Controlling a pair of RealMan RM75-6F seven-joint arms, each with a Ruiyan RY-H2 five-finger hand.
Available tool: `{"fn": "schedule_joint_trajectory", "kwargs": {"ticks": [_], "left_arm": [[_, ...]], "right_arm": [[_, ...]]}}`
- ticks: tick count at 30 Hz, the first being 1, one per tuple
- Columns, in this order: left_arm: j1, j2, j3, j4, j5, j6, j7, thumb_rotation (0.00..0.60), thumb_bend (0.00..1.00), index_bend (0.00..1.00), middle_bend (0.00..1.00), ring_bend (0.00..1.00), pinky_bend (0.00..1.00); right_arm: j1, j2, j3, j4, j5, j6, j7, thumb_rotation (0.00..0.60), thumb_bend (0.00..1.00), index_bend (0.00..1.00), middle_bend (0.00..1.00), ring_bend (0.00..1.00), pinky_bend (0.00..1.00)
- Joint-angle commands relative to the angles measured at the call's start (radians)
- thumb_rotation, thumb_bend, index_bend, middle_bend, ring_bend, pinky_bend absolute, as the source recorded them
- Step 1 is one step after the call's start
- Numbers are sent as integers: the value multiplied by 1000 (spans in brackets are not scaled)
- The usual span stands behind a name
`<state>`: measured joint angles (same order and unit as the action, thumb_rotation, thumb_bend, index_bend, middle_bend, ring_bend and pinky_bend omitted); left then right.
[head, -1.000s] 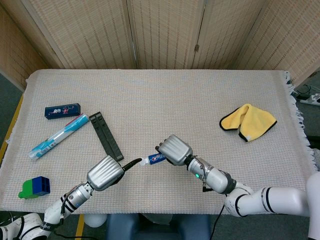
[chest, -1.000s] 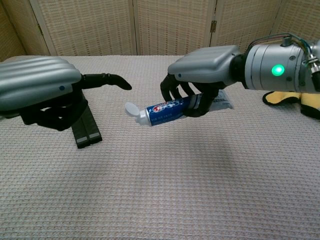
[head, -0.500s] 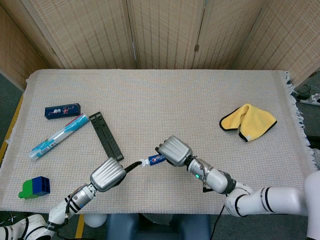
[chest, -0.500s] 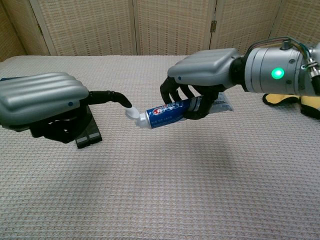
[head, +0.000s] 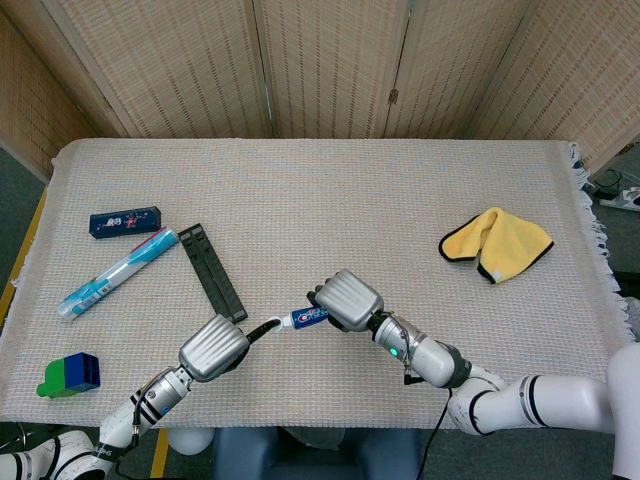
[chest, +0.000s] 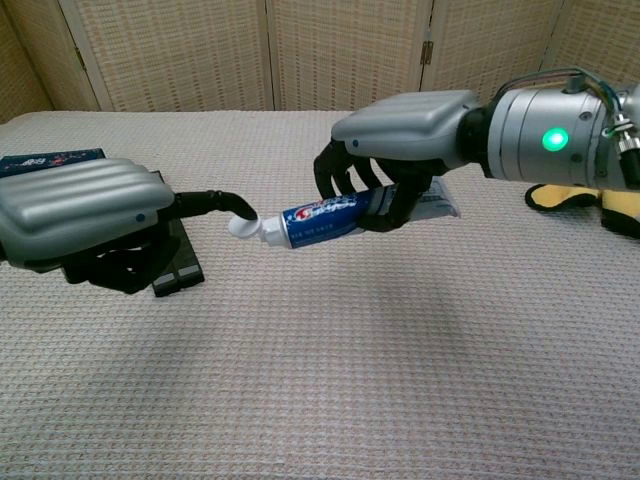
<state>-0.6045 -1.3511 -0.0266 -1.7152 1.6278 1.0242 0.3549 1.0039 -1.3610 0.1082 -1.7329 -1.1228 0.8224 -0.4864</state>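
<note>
A blue and white toothpaste tube (head: 310, 318) (chest: 322, 219) hangs above the woven table cover, lying nearly level with its white cap (chest: 243, 229) pointing left. My right hand (head: 345, 299) (chest: 400, 125) grips the tube's rear half from above. My left hand (head: 212, 347) (chest: 80, 210) sits just left of it. One finger (chest: 215, 201) stretches out and hooks over the cap, touching it. The other left fingers are curled under the palm with nothing in them.
A black strip (head: 211, 270) (chest: 175, 270) lies behind the left hand. Further left are a dark blue box (head: 124, 221) (chest: 50, 158), a packaged toothbrush (head: 118, 271) and a blue and green block (head: 70, 374). A yellow cloth (head: 497, 243) lies at the right.
My left hand has moved down, and its outstretched finger has come from free air onto the tube's cap. The right hand has shifted the tube slightly left and up.
</note>
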Motion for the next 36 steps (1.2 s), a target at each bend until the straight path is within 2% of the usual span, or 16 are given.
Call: {"fn": "schedule_joint_trajectory", "kwargs": {"ticks": [1,8,12,15,16,18,20,22,24,26,28,31,36], "left_arm": [[5,-4,4,8,-4,10,-9,600,869,167,994,921,878],[17,-5,11,6,-12,38,-49,600,869,160,994,912,878],[35,8,-4,-5,-27,86,-124,600,843,138,958,853,853],[56,29,-21,-14,-41,137,-226,600,748,118,767,691,794],[62,38,-28,-21,-48,150,-264,600,687,114,683,625,763],[76,61,-44,-39,-68,178,-361,600,547,111,533,505,669],[88,87,-63,-62,-89,202,-465,600,419,111,399,375,525],[98,105,-81,-77,-102,224,-546,600,365,111,303,277,413],[107,123,-94,-94,-110,241,-632,586,353,110,236,210,335],[111,147,-98,-119,-118,235,-728,493,350,109,178,149,231],[110,167,-98,-137,-115,224,-804,332,325,106,127,99,112],[107,183,-94,-139,-100,212,-862,193,264,102,99,65,23],[107,147,-99,-135,-83,234,-882,81,202,87,70,34,0]], "right_arm": [[-14,1,5,5,-28,9,40,600,607,686,561,681,569],[-36,5,12,13,-67,21,118,600,607,687,561,678,570],[-54,8,10,18,-70,29,148,600,607,687,561,681,569],[-76,10,15,24,-71,43,200,600,608,687,561,682,569],[-83,9,16,27,-73,48,218,600,607,687,561,685,569],[-100,4,21,30,-81,57,271,600,607,687,561,689,569],[-116,-4,21,33,-93,60,324,600,607,687,561,688,569],[-128,-16,20,38,-107,66,363,600,607,687,561,686,569],[-140,-31,16,39,-120,70,399,600,607,687,560,686,569],[-150,-46,16,36,-131,71,440,600,607,687,561,686,570],[-159,-62,16,36,-142,76,471,600,607,687,561,684,570],[-171,-86,21,35,-155,79,531,600,607,687,561,686,570],[-183,-131,34,45,-169,83,614,600,607,686,561,692,582]]}}
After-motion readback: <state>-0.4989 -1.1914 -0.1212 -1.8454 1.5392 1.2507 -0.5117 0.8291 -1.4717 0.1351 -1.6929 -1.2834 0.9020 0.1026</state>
